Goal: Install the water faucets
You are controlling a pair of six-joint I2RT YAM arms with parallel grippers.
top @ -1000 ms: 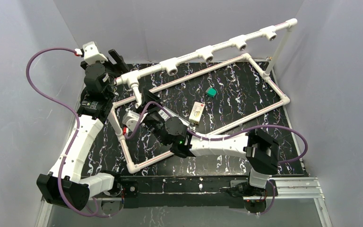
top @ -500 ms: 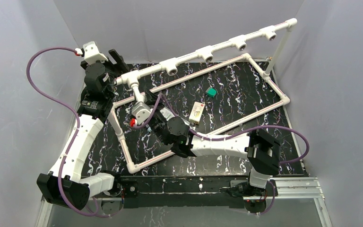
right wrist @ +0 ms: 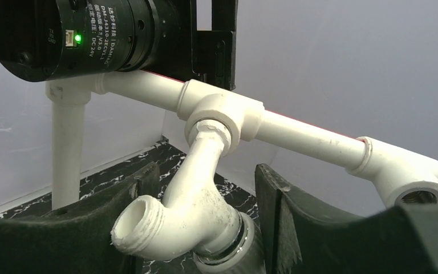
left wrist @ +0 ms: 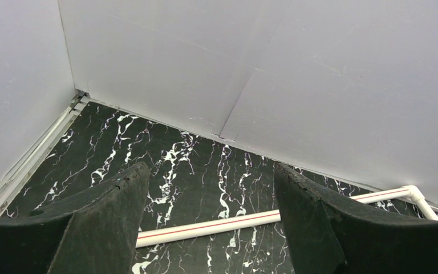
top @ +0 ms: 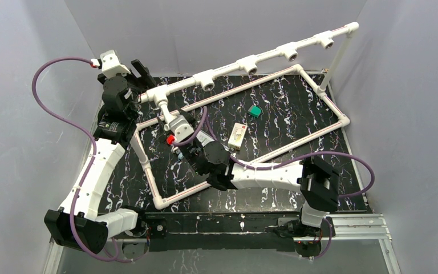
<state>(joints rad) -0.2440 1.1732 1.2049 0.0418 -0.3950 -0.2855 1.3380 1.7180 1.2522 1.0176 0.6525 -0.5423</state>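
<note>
A white water faucet (right wrist: pixel 199 200) hangs by its stem from the leftmost tee socket (right wrist: pixel 222 114) of the raised pipe rail (top: pixel 251 60). Its threaded spout points left and its chrome-ringed knob points down. My right gripper (right wrist: pixel 205 168) straddles the faucet body, with the jaws close against its sides low down. In the top view the right gripper (top: pixel 170 123) sits just under that tee, and the faucet (top: pixel 165 114) is mostly covered. My left gripper (left wrist: pixel 210 166) is open and empty. It hovers behind the rail's left end (top: pixel 142 69).
Four more empty tee sockets (top: pixel 208 80) follow along the rail to the right. A rectangular pipe frame (top: pixel 319 137) lies on the black marble table. Inside it are a small green block (top: pixel 255 111) and a cream box (top: pixel 238 136). Grey walls close in.
My right wrist has turned about the faucet, and its camera housing and red mark have swung up and to the right. The left arm has not moved.
</note>
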